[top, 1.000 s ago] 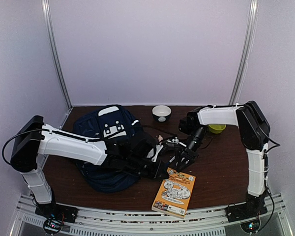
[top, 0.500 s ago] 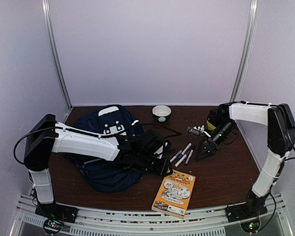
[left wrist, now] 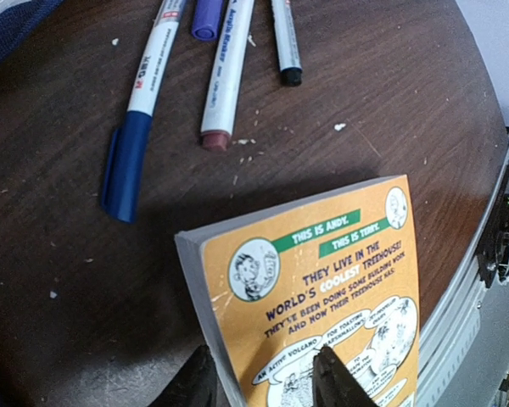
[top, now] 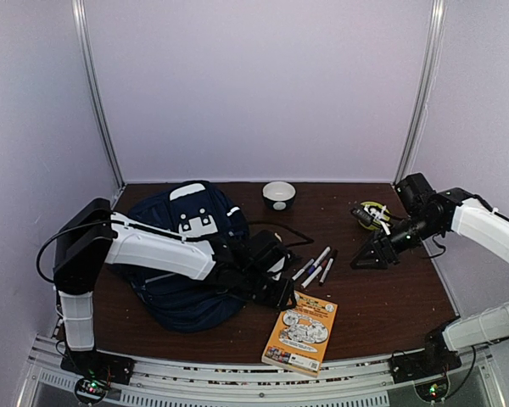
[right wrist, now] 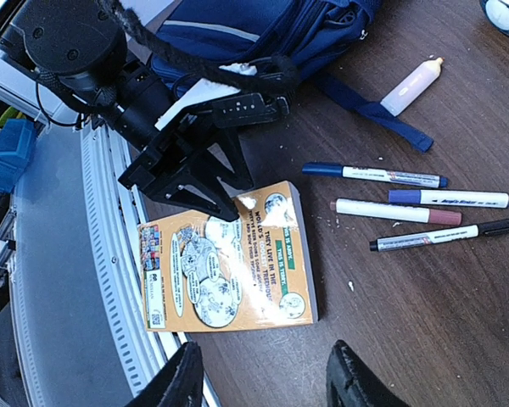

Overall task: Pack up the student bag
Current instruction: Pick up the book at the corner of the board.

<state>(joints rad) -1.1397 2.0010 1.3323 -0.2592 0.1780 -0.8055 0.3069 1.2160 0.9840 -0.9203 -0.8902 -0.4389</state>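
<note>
Navy-blue fabric student bag (top: pixel 182 246) lies at ten o'clock of the orange paperback book (top: pixel 303 332), whose corner the left gripper (top: pixel 278 291) straddles with parted, unclamped jaws, likely to pack it; the right gripper (top: pixel 366 259) gapes empty.

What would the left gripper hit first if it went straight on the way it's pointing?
The book: in the wrist view its corner lies right ahead of the open left gripper, about at the fingertips. The markers lie farther on. Whether it touches the book, I cannot tell.
</note>
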